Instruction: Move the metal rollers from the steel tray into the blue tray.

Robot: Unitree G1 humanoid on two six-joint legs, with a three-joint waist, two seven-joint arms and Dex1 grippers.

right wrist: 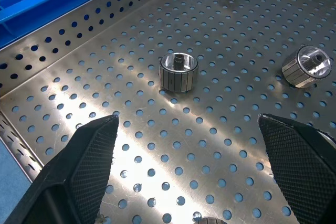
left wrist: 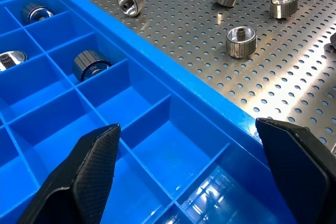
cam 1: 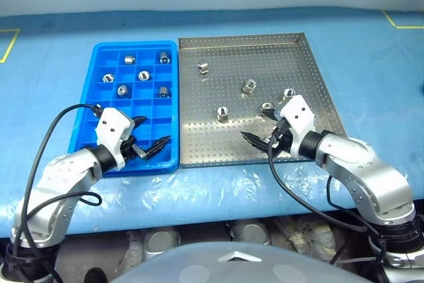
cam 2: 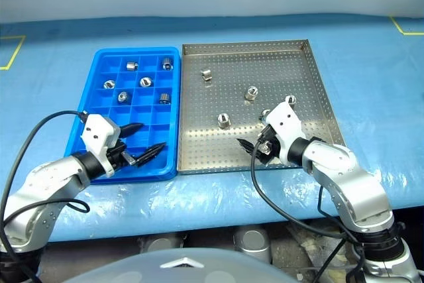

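The steel tray [cam 1: 242, 38] lies on the right with several metal rollers on its perforated floor, among them one [cam 1: 222, 114] near the middle and one [cam 1: 203, 68] at the back left. The blue tray [cam 1: 132, 45] sits against its left side, and several rollers [cam 1: 143, 75] rest in its far compartments. My left gripper [cam 1: 154, 132] hangs open over the blue tray's near right compartments, which hold nothing. Over the steel tray's near edge, my right gripper [cam 1: 258, 128] is open. It faces an upright roller [right wrist: 178, 71], and nothing is between its fingers [right wrist: 79, 171].
Both trays rest on a table covered in blue sheeting [cam 1: 371, 64], with yellow tape marks at its far left [cam 1: 8, 44] and far right [cam 1: 401, 23]. A black cable [cam 1: 46, 140] loops from my left wrist, and another [cam 1: 291, 197] hangs from the right.
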